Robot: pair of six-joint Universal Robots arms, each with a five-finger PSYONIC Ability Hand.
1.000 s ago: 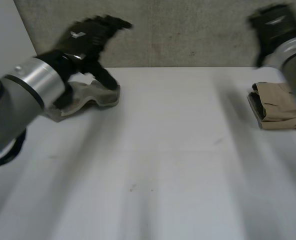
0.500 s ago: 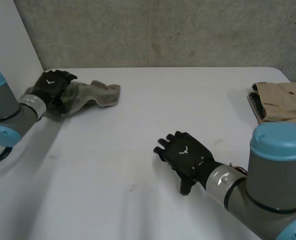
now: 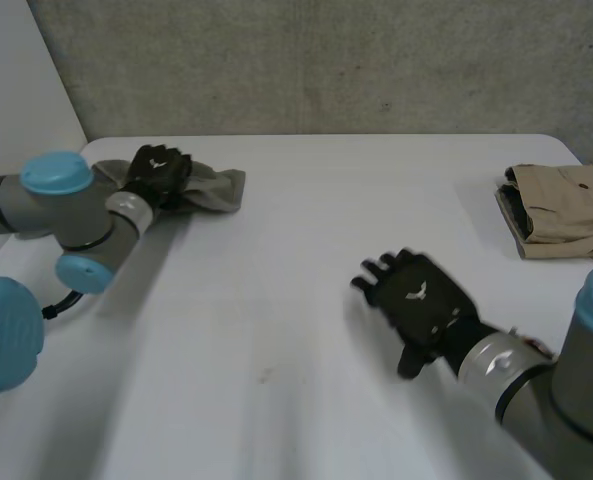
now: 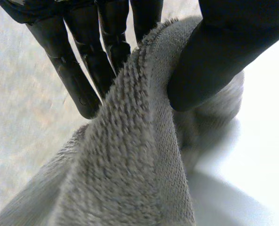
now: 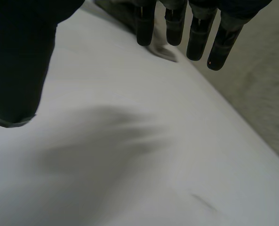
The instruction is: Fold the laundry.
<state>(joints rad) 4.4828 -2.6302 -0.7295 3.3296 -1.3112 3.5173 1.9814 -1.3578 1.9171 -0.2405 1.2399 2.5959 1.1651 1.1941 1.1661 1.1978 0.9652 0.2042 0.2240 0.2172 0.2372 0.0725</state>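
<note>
Head view first: my left hand (image 3: 156, 172) sits at the far left of the white table (image 3: 306, 260), on the middle of a grey-green towel (image 3: 216, 190) that lies bunched near the concrete wall (image 3: 326, 60). The towel's right end lies rumpled on the table just beyond my knuckles.

My left wrist view makes the grip plain. My thumb (image 4: 214, 56) presses a fold of the looped cloth against my fingers (image 4: 78, 70), so the towel is pinched between them. From that pinch the cloth runs away under my palm.

My right hand (image 3: 421, 305) is over bare table, right of the middle and toward the near side, well apart from the towel. Its back faces up and it holds nothing. In my right wrist view its fingers reach out straight, with the thumb set wide of them and white table below. The hand does not touch the surface but hovers above it.

A folded tan garment (image 3: 566, 210) lies at the table's far right edge, apart from both of my hands.
</note>
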